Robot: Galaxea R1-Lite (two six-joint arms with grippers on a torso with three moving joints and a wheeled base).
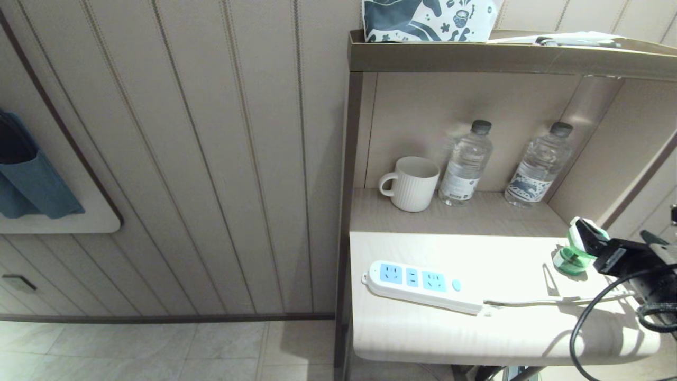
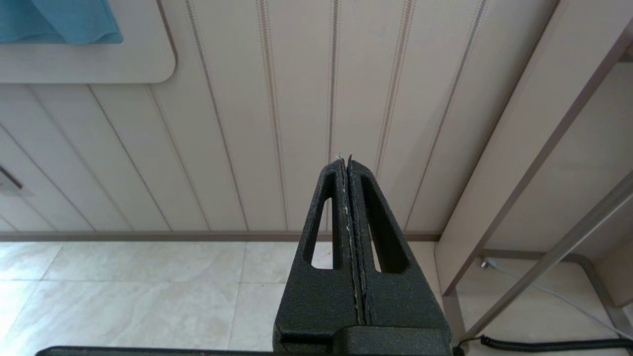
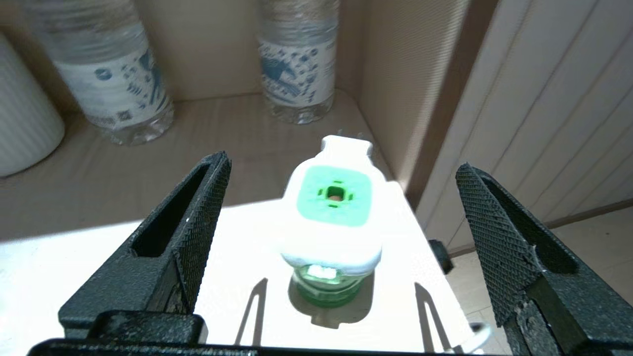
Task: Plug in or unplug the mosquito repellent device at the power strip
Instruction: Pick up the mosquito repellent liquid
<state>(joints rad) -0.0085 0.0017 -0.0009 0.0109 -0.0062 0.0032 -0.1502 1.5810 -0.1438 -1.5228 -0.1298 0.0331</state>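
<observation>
The mosquito repellent device [image 1: 571,256] stands upright on the white table [image 1: 476,333] near its right edge, white head on top of the green bottle. It is apart from the power strip [image 1: 418,286], whose light-blue sockets are empty. My right gripper [image 1: 588,237] comes in from the right at the device's head. In the right wrist view the right gripper [image 3: 342,164] is open, one finger on each side of the device [image 3: 334,217], with clear gaps and no contact. My left gripper [image 2: 346,160] is shut on nothing and hangs parked below table level, facing the panelled wall and the floor.
A white mug [image 1: 412,182] and two water bottles [image 1: 468,164] [image 1: 539,166] stand in the recess behind the table. The recess side wall [image 1: 608,159] rises just behind the device. The strip's white cord [image 1: 534,301] runs right across the table towards my right arm.
</observation>
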